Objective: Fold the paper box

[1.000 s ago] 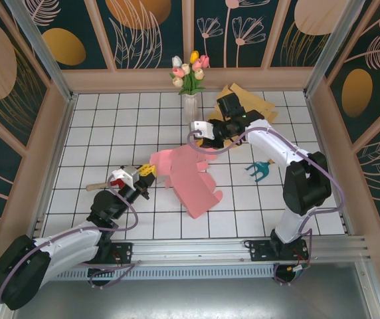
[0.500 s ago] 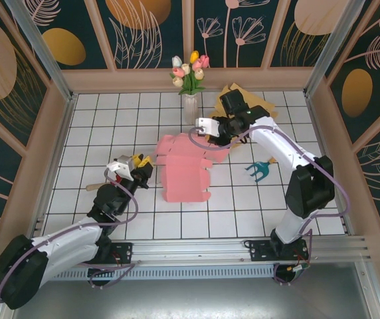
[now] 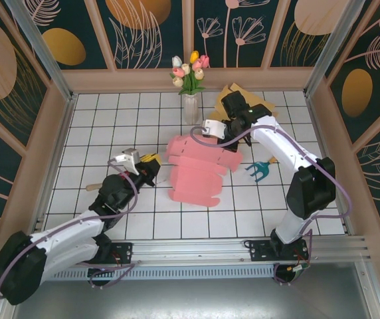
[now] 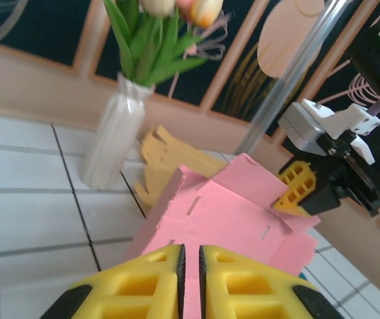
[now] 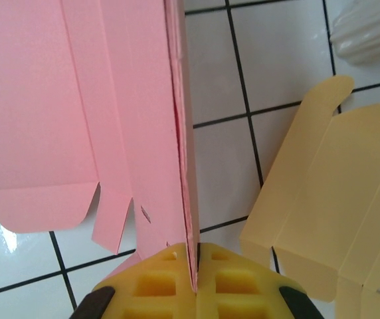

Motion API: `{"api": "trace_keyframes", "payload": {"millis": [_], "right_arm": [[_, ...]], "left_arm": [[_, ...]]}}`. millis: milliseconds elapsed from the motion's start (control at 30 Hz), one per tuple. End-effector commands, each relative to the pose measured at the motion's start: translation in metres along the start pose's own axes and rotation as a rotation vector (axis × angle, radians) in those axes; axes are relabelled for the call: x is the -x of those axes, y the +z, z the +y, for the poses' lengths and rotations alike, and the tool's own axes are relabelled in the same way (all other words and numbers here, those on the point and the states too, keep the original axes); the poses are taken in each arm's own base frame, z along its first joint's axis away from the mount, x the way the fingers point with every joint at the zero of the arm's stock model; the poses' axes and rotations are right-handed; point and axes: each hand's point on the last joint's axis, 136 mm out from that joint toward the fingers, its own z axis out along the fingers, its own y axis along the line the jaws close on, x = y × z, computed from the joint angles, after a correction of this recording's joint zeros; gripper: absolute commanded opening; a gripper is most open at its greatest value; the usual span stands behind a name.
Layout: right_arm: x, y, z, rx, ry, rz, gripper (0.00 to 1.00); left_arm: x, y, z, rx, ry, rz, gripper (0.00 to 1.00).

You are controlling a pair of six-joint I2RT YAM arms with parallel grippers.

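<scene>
Across the white tiled worktop (image 3: 97,126), the pink paper box (image 3: 196,169) lay near the centre of the top view, partly unfolded, with its lower panels flat on the tiles and its upper edge lifted. A flat tan cardboard blank (image 3: 256,106) lay at the upper right, behind the right arm. A white vase of tulips (image 3: 190,106) stood upright at the back, just above the box. The right tool (image 5: 195,269) was clamped tight on the box's raised edge, the pink sheet pinched between its yellow pads. The left tool (image 4: 190,266) sat just left of the box, all but closed, with a thin slit between its pads and nothing held. A small teal fork (image 3: 260,171) lay to the right of the box.
</scene>
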Motion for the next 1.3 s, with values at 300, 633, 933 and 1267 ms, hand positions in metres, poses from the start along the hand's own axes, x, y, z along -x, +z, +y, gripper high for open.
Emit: {"api": "trace_keyframes", "payload": {"millis": [300, 633, 933, 1267], "right_arm": [[-0.017, 0.012, 0.019, 0.018, -0.038, 0.041, 0.00], [-0.019, 0.019, 0.009, -0.037, -0.073, 0.040, 0.00], [-0.020, 0.021, 0.015, -0.047, -0.091, 0.017, 0.00], [-0.029, 0.015, 0.011, -0.127, -0.125, -0.018, 0.00]], "left_arm": [[-0.031, 0.049, -0.025, -0.116, -0.237, 0.176, 0.02], [-0.050, 0.070, -0.023, -0.101, -0.283, 0.225, 0.00], [-0.073, 0.096, 0.023, 0.143, -0.229, 0.269, 0.00], [-0.059, 0.095, 0.048, 0.307, -0.166, 0.217, 0.00]]}}
